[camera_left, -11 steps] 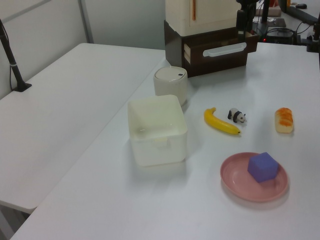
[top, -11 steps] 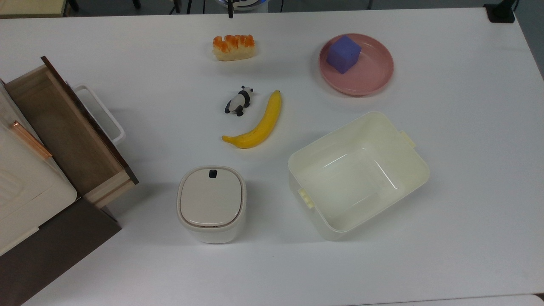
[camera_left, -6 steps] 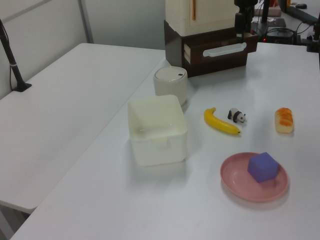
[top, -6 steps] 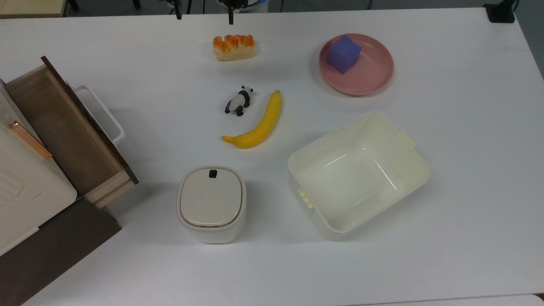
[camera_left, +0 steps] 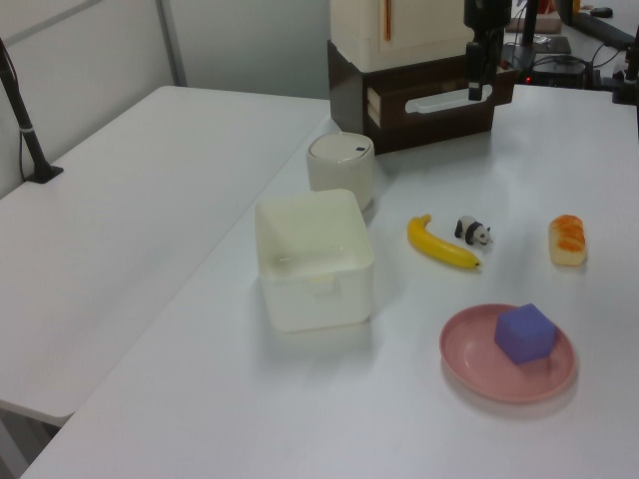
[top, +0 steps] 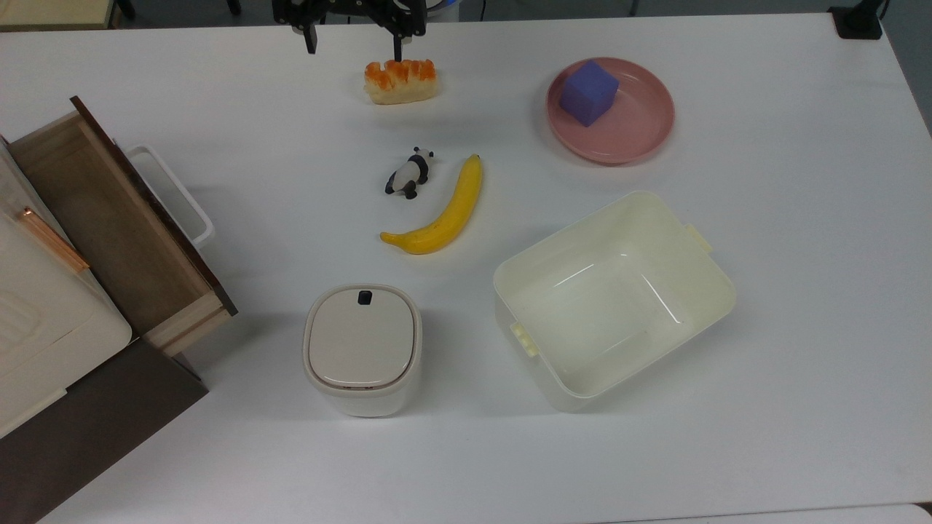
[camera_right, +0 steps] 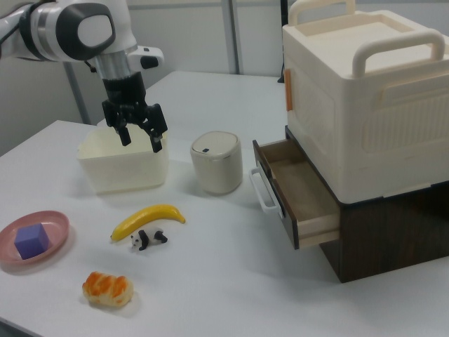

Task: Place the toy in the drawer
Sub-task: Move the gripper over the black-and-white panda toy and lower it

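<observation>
The toy panda [top: 408, 175] lies on the white table beside the banana [top: 440, 211]; it also shows in the left view [camera_left: 471, 231] and the right view [camera_right: 147, 239]. The wooden drawer [top: 109, 225] stands pulled out at the top view's left, with a dark front and a white handle [top: 182, 196], and its inside is bare [camera_right: 302, 186]. My gripper [top: 354, 42] hangs open in the air at the top view's upper edge, just above the bread, well away from the panda. The right view shows the gripper [camera_right: 142, 139] high over the table with nothing between its fingers.
An orange-topped bread [top: 400, 78] lies below the gripper. A pink plate [top: 641, 138] holds a purple cube [top: 588, 92]. A cream tub [top: 717, 291] and a small lidded bin [top: 362, 346] stand nearer. A white box [camera_right: 365, 91] sits on the drawer cabinet.
The gripper has come in from the top view's upper edge toward the bread, and it sits lower in the left view. The panda and the other objects have not moved.
</observation>
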Available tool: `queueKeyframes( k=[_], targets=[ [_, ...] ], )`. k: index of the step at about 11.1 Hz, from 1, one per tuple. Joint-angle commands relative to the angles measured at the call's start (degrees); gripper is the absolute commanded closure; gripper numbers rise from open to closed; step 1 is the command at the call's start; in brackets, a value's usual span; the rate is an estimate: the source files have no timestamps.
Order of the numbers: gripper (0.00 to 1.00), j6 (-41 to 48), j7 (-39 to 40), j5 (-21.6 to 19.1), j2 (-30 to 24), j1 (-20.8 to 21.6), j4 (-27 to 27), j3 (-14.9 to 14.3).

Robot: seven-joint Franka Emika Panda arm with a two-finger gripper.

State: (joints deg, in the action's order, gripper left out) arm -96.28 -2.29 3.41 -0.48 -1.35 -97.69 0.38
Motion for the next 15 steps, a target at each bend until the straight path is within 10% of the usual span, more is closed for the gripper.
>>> queueKeyframes(
  k=[1, 15],
  targets=[
    [0.00, -3.03, 1.50, -1.13, -1.28, -0.40, -4.60, 0.32],
    [0.00, -22.43, -19.30, -3.06, 3.53, 2.05, -22.80, 0.32]
  ],
)
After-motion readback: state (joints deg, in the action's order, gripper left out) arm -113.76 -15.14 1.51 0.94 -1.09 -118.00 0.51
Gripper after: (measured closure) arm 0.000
